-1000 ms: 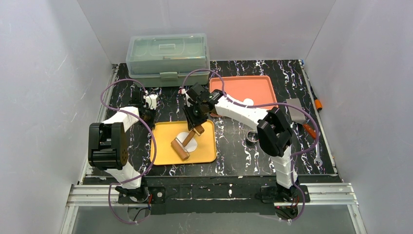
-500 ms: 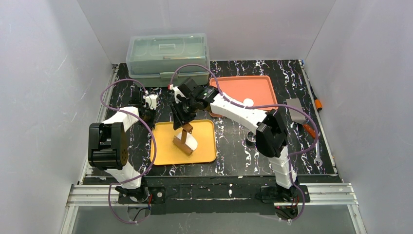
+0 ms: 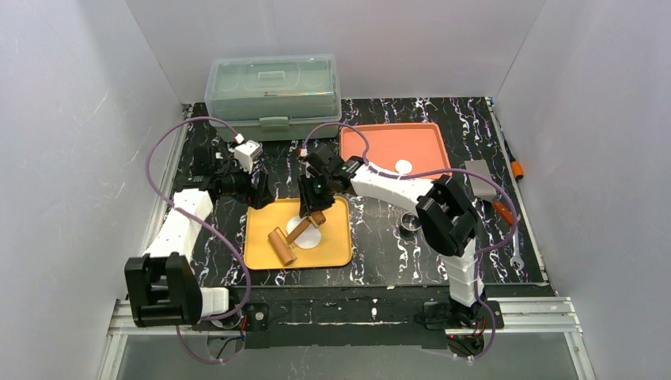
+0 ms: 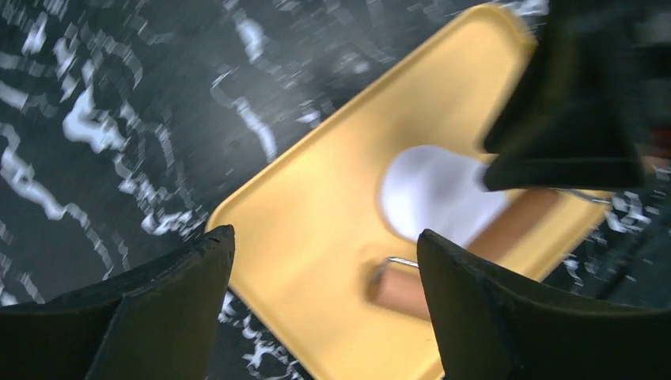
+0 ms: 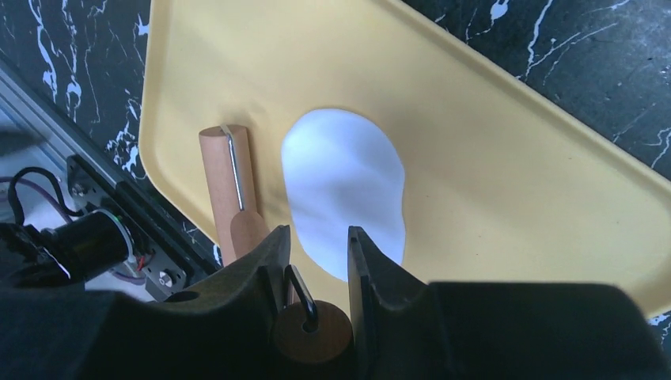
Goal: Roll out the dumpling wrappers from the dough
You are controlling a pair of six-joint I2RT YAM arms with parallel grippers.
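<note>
- Looking down from above, you see a black desk (image 3: pixel 380 253) with white wiggly lines all over it, like marble.
- Plain white walls (image 3: pixel 79 119) stand on the left, the right and the far side of the desk.
- A silver metal rail (image 3: pixel 356 310) runs along the near edge, where both arms are bolted on.
- A clear box (image 3: pixel 273 95) with a pale green clasp sits at the far edge. A small pale patch on its lid is too small for you to read.
- An orange tray (image 3: pixel 380 146) lies at the far right. One small round white dumpling wrapper (image 3: pixel 403 167) rests on it.
- A yellow tray (image 3: pixel 336 247) lies in the middle of the desk. The dough (image 3: pixel 308 233) is on it, pressed into a flat white oval.
- Your right fingers (image 5: pixel 376 277) pinch the small roller at one end of a wooden rolling pin (image 3: pixel 282 245). Its other roller lies on the yellow tray, just beside the dough.
- Your left fingers (image 4: pixel 158 317) are spread wide with nothing between them. They hang over the far left corner of the yellow tray.
- A small metal ring (image 3: pixel 409 224) sits on the desk to the right of the yellow tray, close to the right arm.
- A grey block (image 3: pixel 479 176) and an orange-handled tool (image 3: pixel 502 210) lie near the right edge of the desk.
- Purple cables (image 3: pixel 178 150) loop along both arms.
</note>
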